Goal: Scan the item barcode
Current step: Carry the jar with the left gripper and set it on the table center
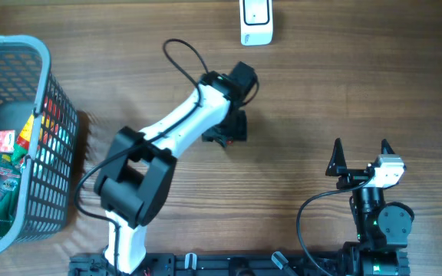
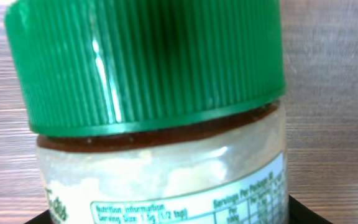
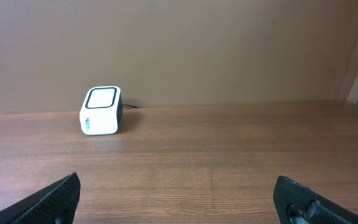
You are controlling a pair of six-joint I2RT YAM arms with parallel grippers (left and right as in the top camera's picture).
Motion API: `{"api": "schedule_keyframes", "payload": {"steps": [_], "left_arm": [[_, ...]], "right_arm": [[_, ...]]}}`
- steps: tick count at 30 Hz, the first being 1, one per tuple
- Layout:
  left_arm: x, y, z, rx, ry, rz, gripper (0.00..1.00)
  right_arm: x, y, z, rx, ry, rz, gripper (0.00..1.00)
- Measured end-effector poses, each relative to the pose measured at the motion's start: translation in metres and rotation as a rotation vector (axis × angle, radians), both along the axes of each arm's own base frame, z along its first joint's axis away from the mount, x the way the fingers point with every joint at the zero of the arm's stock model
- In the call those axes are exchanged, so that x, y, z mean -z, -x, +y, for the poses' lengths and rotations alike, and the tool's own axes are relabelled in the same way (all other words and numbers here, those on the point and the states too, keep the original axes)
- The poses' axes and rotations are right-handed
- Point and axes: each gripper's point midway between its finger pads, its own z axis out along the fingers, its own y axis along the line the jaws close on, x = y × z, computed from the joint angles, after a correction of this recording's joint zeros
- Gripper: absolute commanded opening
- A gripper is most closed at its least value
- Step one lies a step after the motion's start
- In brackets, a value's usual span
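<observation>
Green-capped clear plastic spice jar (image 2: 160, 124), light, stiff and slick, moves just above mid-table clamped by its labelled body in our left gripper (image 1: 227, 132), while our right gripper (image 1: 361, 147) waits, fingers spread.

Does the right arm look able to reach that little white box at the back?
Probably yes: only bare table lies between the open right tool and the white box, though it's a stretch.
</observation>
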Motion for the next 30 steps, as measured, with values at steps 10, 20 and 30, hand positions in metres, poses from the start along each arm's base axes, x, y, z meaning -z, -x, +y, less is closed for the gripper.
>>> {"api": "schedule_keyframes", "payload": {"steps": [10,20,30], "left_arm": [[0.015,0.006,-0.017,0.052,-0.004,0.004,0.96],[0.013,0.019,-0.003,0.046,-0.052,0.069,1.00],[-0.089,-0.035,0.034,-0.062,-0.041,-0.193,1.00]], "right_arm": [[0.000,0.000,0.000,0.000,0.000,0.000,1.00],[0.000,0.000,0.000,0.000,0.000,0.000,1.00],[0.000,0.000,0.000,0.000,0.000,0.000,1.00]]}}
